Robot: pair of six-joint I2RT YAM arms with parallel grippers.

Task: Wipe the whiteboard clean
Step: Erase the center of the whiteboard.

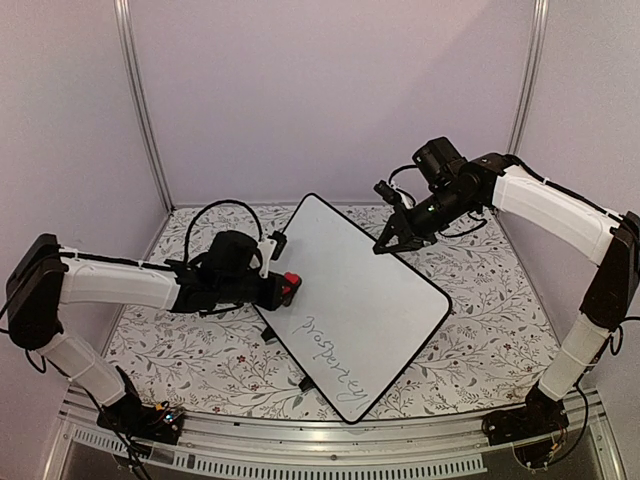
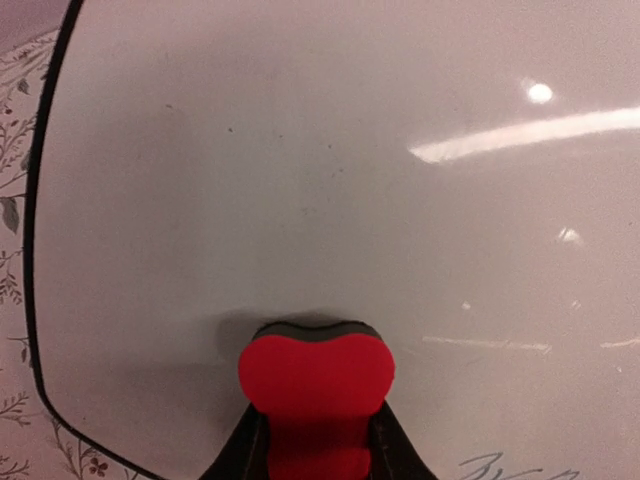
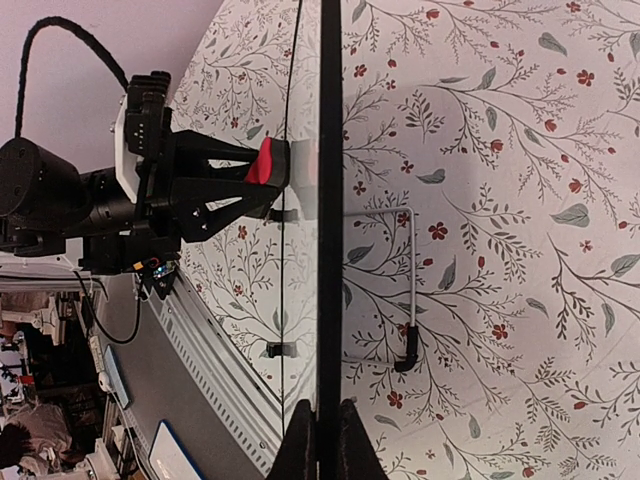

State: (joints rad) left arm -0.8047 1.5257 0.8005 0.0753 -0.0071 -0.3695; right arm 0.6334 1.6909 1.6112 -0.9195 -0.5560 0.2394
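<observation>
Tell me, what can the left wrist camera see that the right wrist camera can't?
Only the left wrist view shows the board's white face, with a bit of writing. Only the right wrist view shows the board edge-on, the right gripper pinching its rim, and a wire stand behind it. Both show the red eraser in the left gripper, against the board, and the flowery cloth.

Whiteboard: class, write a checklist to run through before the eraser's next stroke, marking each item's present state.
1. Left end effector shut on red eraser: ok.
2. Eraser pad against whiteboard: ok.
3. Right end effector clamping the board's rim: ok.
4. Eraser placed over handwriting: not ok, it sits on bare board beside it.
5. Handwriting wiped: not ok, fully legible.
</observation>
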